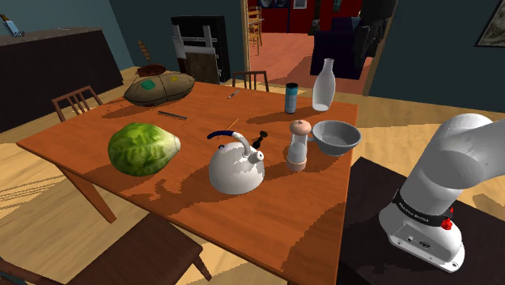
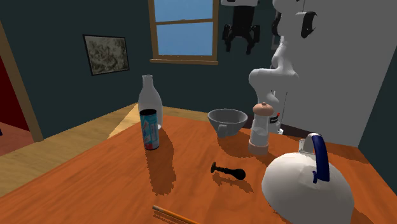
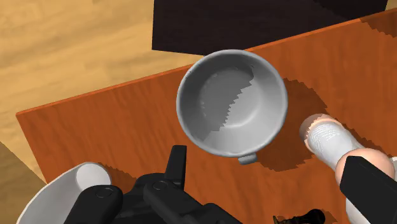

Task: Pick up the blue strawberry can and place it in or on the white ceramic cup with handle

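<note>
The blue can (image 1: pixel 290 97) with a pink-and-white label stands upright near the table's far edge; in the second exterior view the can (image 2: pixel 150 129) is just in front of a white bottle. The pale grey cup (image 1: pixel 337 136) with a small handle sits to the can's right in the shoulder view, and also appears as the cup (image 2: pixel 227 121) and, from straight above, the cup (image 3: pixel 231 102), which holds nothing. My gripper (image 2: pixel 242 44) hangs high above the cup, open and holding nothing. In the wrist view the gripper (image 3: pixel 270 172) has its black fingers (image 3: pixel 372 191) wide apart.
A white bottle (image 1: pixel 324 85) stands beside the can. A pepper grinder (image 1: pixel 299 146), a white kettle (image 1: pixel 236 166) with a blue handle, a cabbage (image 1: pixel 143 148) and a large brown-grey oval object with coloured patches share the wooden table (image 1: pixel 97 138). A small black object (image 2: pixel 228 170) lies near the kettle.
</note>
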Robot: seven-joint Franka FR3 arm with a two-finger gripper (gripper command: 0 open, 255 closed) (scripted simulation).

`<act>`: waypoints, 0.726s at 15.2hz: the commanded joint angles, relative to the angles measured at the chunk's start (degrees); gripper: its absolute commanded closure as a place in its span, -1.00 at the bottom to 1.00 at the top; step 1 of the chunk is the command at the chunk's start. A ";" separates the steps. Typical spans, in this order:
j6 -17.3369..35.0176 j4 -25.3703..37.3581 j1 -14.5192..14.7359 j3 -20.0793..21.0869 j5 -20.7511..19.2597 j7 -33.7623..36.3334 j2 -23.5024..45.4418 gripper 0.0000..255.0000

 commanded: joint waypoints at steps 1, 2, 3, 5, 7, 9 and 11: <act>0.00 0.00 0.00 0.00 0.00 0.00 0.00 -1.00; 1.64 0.00 -0.02 -0.56 -0.30 -0.46 1.58 -1.00; 3.25 0.08 -0.04 -1.11 -0.57 -0.91 3.22 -1.00; 6.39 0.47 -0.07 -2.20 -1.04 -1.83 6.63 -1.00; 9.39 1.18 -0.09 -3.24 -1.38 -2.76 10.23 -1.00; 12.23 2.21 -0.05 -4.28 -1.60 -3.71 13.98 -1.00; 14.90 3.54 -0.02 -5.27 -1.67 -4.70 17.86 -1.00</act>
